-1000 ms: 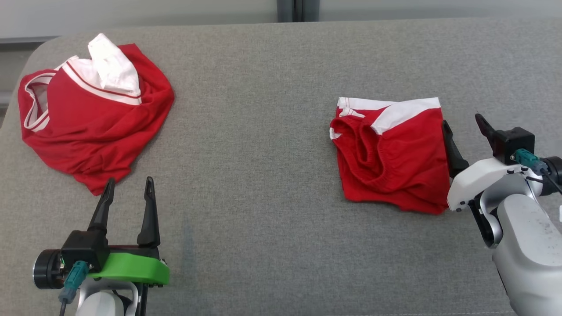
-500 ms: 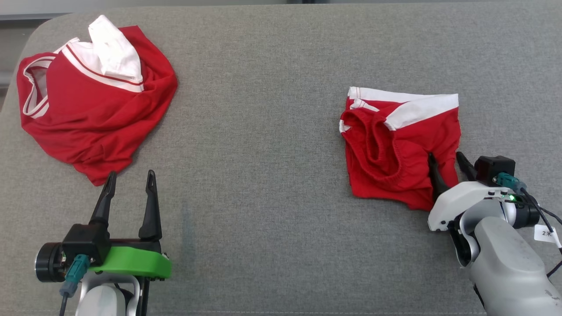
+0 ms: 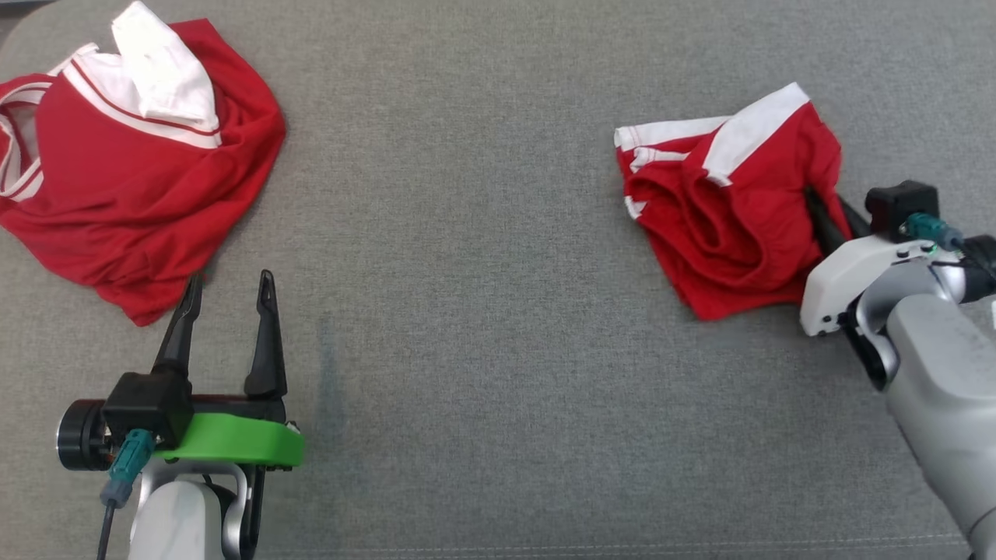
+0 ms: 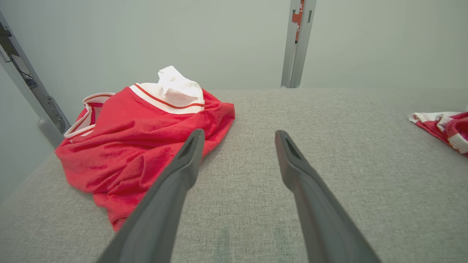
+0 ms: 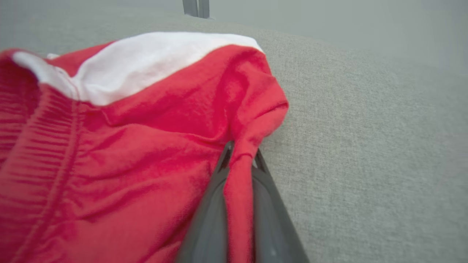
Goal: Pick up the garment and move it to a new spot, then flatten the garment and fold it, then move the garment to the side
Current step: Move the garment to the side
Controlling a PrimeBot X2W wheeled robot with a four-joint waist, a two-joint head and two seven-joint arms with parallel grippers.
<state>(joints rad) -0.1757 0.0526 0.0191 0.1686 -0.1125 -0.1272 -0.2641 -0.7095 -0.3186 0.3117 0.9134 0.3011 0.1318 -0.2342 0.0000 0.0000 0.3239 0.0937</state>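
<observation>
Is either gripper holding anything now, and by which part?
The right gripper is shut on the red shorts, pinching a fold of fabric at their right edge. The left gripper is open, holding nothing.

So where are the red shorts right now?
In the head view, the red shorts lie on the right of the grey surface, an edge pinched in the right pincer, far from the red shirt at the left.

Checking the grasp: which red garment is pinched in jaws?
The red shorts on the robot's right, clamped by the right gripper; the red shirt lies ungripped.
</observation>
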